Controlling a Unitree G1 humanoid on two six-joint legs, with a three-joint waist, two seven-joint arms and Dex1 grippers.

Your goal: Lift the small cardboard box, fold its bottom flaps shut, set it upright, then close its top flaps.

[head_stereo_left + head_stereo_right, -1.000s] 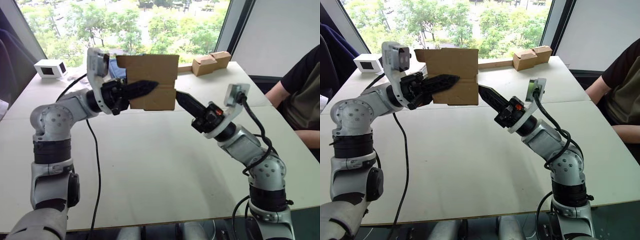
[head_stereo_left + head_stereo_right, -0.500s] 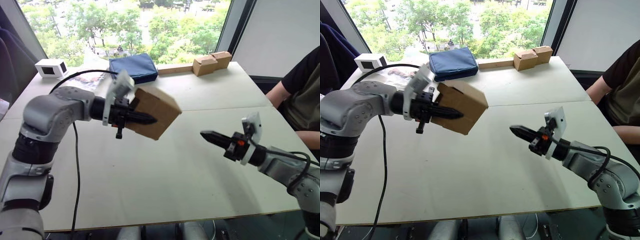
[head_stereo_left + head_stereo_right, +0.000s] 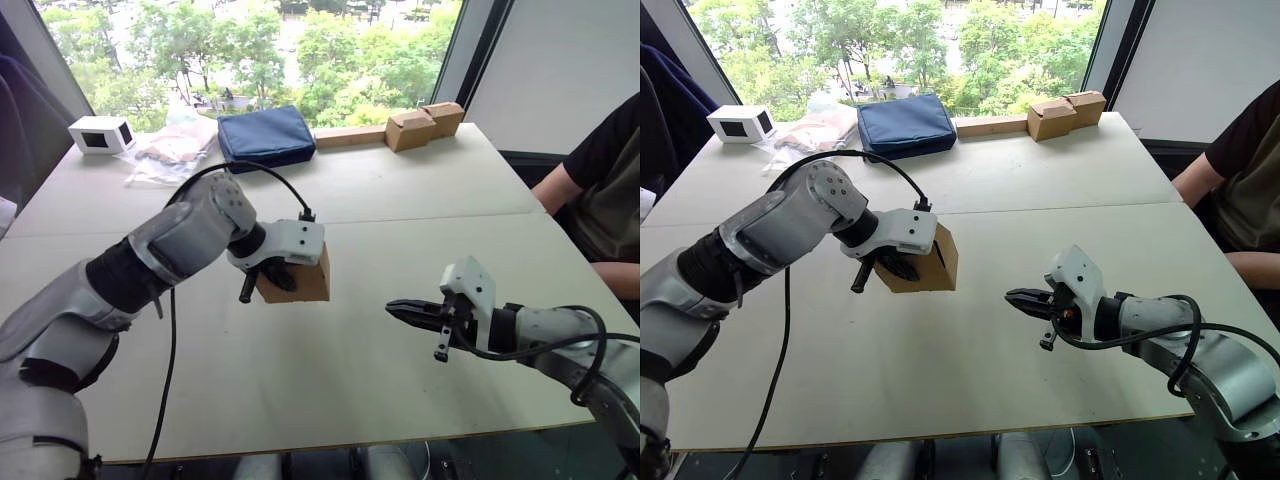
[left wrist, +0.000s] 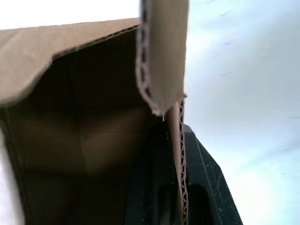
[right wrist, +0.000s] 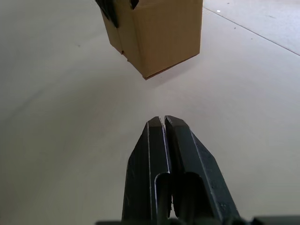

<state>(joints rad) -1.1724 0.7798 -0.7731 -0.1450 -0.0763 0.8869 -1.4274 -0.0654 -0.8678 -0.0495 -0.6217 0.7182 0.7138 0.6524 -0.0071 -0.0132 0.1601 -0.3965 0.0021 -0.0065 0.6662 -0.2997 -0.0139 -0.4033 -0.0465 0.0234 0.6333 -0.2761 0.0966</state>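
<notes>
Box (image 3: 297,276) first: it hangs in my left claw (image 3: 268,279) low over the middle of the table (image 3: 330,380), tilted, and whether its lower corner touches the top I cannot tell. In the left wrist view one black finger (image 4: 206,187) lies outside a corrugated wall and the other inside the hollow, so that claw is clamped on a single wall with a flap (image 4: 161,56) hanging loose past it. I judge the box light and empty, stiff along its panels but weak at the creases; thin board like this will buckle or tear if pinched hard near a free edge, and its dry brown skin should not slip much. A better hold, I think, is on a wall close to a corner where two panels brace each other, leaving the flaps free to swing. My right claw (image 3: 1018,298) is well apart from it, near the table's right side, pointing at the box with its fingers (image 5: 180,154) pressed together on nothing; the closed tip looks suited to pushing a flap over. Smallest matter: the box is plain, and I can read no print, label or brand on any face shown.
</notes>
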